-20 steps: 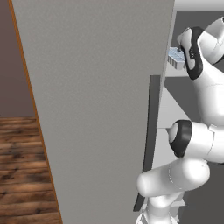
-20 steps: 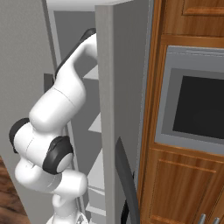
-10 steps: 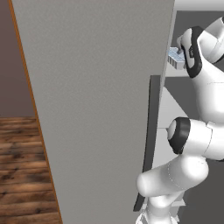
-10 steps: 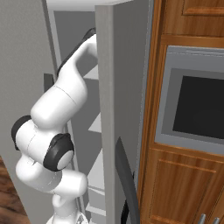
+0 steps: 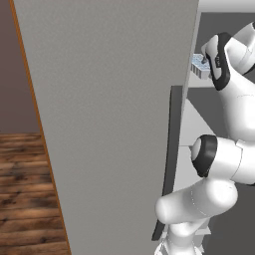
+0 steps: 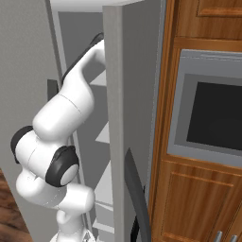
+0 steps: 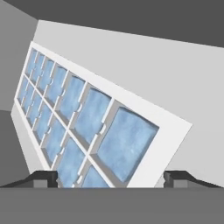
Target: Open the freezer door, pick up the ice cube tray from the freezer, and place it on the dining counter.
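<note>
The freezer door (image 5: 109,124) stands swung open, a tall matte-grey panel with its dark vertical bar handle (image 5: 170,159) on the edge. My arm reaches past it into the freezer (image 5: 224,30). The ice cube tray (image 7: 87,118) lies flat on a white shelf (image 7: 175,87), pale blue cells in two rows, filling the hand view. A corner of the ice cube tray (image 5: 199,64) peeks out beside my wrist. My gripper (image 7: 113,178) is open, hovering right over the tray's near end, one fingertip (image 7: 43,177) on each side and nothing held.
White shelves (image 6: 106,137) step down inside the dark grey cabinet. A second grey door (image 6: 134,94) with a dark handle (image 6: 137,189) flanks my arm on the right. Wooden cabinets with a built-in oven (image 6: 212,113) stand beyond. Wood floor (image 5: 25,189) lies left of the open door.
My arm has shifted only slightly, elbow settling a little lower. The tray and the door stay where they were.
</note>
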